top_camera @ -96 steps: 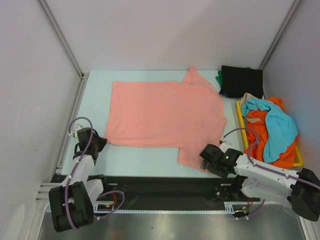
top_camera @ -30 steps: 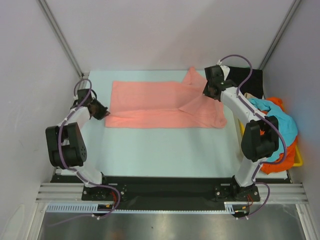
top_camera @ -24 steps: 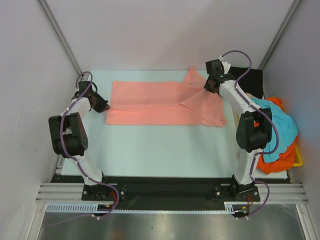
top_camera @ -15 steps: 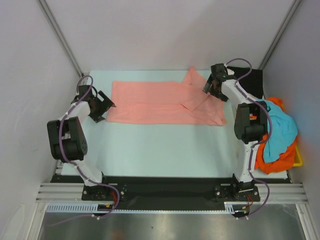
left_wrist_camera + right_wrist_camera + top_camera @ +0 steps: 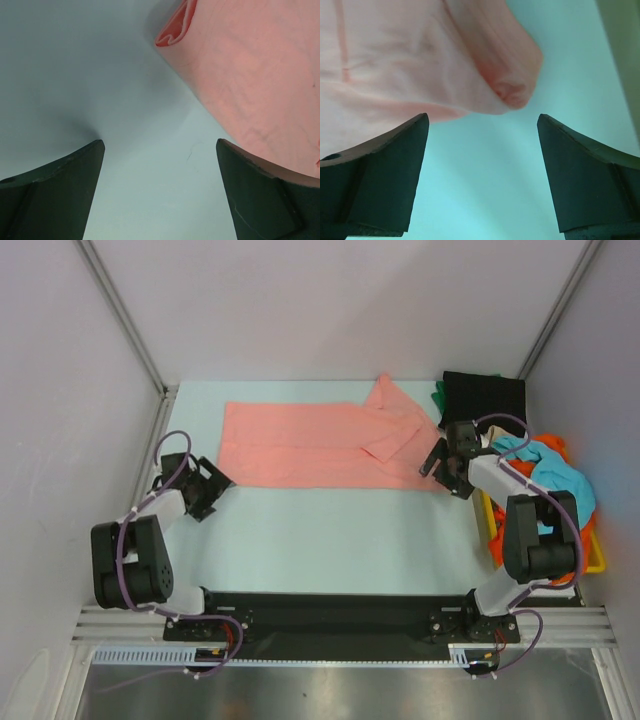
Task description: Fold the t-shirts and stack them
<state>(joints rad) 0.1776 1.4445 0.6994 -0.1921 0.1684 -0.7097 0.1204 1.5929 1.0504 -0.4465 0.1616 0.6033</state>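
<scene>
Salmon t-shirt [image 5: 320, 445] lies folded into a band on the bench [image 5: 320, 540], far half. Left jaws wide apart just off its near-left corner, right jaws apart by the near-right corner (both empty). Black t-shirt [image 5: 484, 400] sits far right.

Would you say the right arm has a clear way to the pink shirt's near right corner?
Probably yes. The right gripper is open and sits just beside that corner of the pink shirt, with only bare table between them in the wrist view.
</scene>
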